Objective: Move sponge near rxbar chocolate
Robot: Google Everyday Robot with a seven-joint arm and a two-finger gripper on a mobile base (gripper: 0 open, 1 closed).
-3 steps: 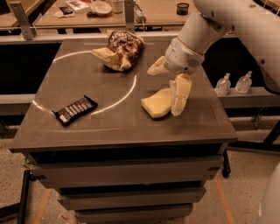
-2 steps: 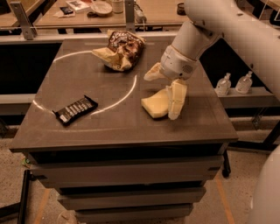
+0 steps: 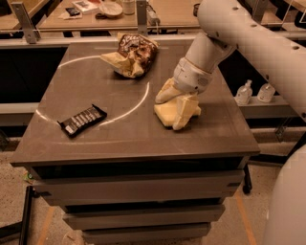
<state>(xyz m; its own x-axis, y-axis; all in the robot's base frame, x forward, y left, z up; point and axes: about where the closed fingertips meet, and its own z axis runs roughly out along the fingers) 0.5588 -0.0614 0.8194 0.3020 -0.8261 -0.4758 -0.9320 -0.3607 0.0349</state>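
The pale yellow sponge [image 3: 166, 115] lies on the dark table [image 3: 124, 134], right of centre. My gripper [image 3: 174, 103] is down on it, with the jaws open and one finger on each side of the sponge: one finger [image 3: 164, 93] on its far left side, the other finger [image 3: 184, 112] over its near right part. The rxbar chocolate [image 3: 82, 119], a flat black wrapper with white stripes, lies near the table's front left, well apart from the sponge.
A brown-and-yellow wrinkly snack bag [image 3: 132, 54] lies at the table's back centre. A white curved line [image 3: 138, 103] is marked on the tabletop. Two small bottles [image 3: 245, 92] stand on a lower shelf at the right. A cluttered bench [image 3: 110, 8] runs behind.
My gripper has moved down and slightly left, from above the sponge to straddling it. The sponge, bar and bag have not moved.
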